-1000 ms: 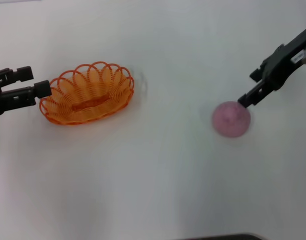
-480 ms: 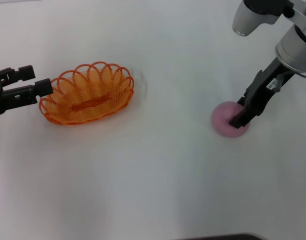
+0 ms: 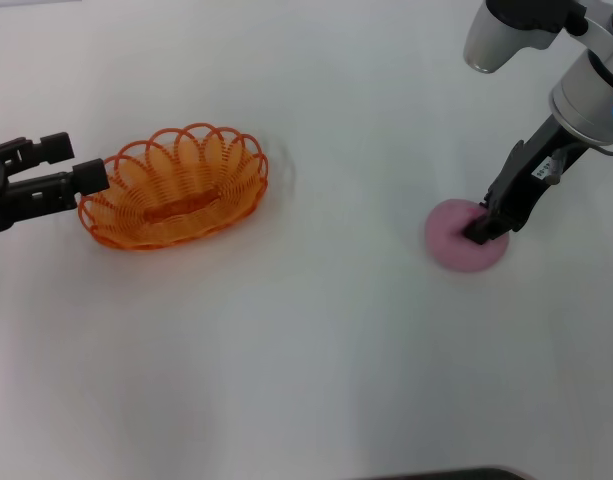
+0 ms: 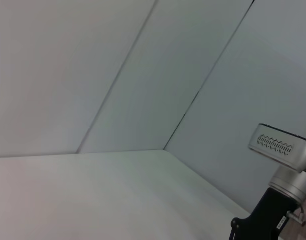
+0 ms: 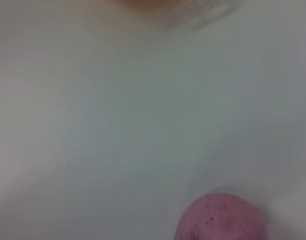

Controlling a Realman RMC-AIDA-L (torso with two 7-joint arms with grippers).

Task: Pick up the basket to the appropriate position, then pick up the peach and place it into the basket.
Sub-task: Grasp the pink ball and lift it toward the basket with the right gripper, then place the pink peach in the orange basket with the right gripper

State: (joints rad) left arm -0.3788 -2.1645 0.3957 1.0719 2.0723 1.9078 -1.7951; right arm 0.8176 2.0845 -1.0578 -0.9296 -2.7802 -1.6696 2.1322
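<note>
One right gripper (image 3: 483, 227) down on peach (image 3: 456, 243) (finger spread unclear). Left gripper (image 3: 81, 165), fingers spread, beside basket (image 3: 176, 187) rim.

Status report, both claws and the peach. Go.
Right claw down on peach, grip unconfirmed. Left claw open at basket rim. Basket between them.
</note>
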